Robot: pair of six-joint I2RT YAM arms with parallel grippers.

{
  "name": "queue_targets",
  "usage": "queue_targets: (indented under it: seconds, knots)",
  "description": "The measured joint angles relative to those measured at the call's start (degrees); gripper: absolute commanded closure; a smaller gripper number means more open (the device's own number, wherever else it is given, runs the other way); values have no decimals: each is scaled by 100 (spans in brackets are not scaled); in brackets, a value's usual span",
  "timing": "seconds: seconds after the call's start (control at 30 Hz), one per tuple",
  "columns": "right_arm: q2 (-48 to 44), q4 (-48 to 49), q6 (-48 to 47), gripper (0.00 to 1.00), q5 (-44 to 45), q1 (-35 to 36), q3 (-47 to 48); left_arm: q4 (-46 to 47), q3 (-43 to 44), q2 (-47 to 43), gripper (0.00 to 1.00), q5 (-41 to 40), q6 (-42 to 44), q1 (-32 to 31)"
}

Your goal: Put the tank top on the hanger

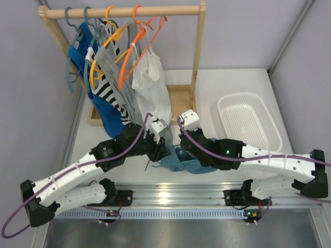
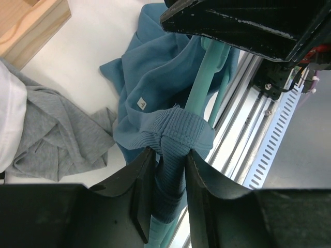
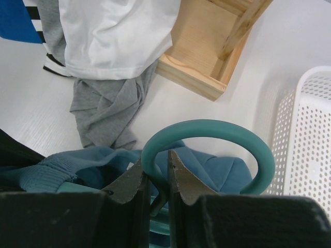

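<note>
L hand (image 2: 169,154) part open around tank top (image 2: 155,67) rib, R hand (image 3: 155,158) pinching hanger (image 3: 207,125) hook, hook arching twd rack base (image 3: 196,46)

The tank top (image 2: 155,77) is soft, dull cloth with a ribbed edge. The hanger (image 3: 207,128) is smooth plastic with a little shine. The left gripper (image 2: 168,157) is dull black plastic. The rack (image 3: 199,49) is pale bare wood. Beside the rack, the basket (image 3: 310,144) is white plastic full of holes, the grey cloth (image 3: 106,111) is soft and creased, and the table (image 3: 26,113) is smooth white. The rail (image 2: 243,129) is shiny grooved metal.
</note>
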Motion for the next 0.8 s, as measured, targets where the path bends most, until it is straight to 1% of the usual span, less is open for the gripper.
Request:
queue_targets:
  seconds: [0.03,0.17,0.33,0.43,0.47,0.57,0.67,0.73,0.77,0.8]
  knots:
    - [2,-9,-22,100,0,4,2,96,-42,0,63,33,-39,0]
    - [7,-52,-42,100,2,35,17,492,-262,-26,62,146,-223,7]
    - [28,-138,-101,100,2,72,105,859,-527,-116,67,267,-426,9]
    - [35,-203,-146,100,7,74,170,1080,-638,-179,74,374,-514,11]
    - [37,-232,-173,100,4,74,197,1154,-673,-203,78,446,-533,11]
    - [46,-256,-240,100,7,74,243,1335,-748,-269,82,647,-586,-13]
    - [68,-345,-315,100,7,74,354,1541,-839,-302,90,745,-684,-2]
    - [105,-437,-389,100,17,74,468,1685,-894,-328,98,782,-745,-2]
    - [127,-468,-422,100,26,74,516,1773,-925,-341,100,787,-782,0]
    - [151,-505,-448,100,44,74,575,1845,-957,-354,100,787,-826,0]
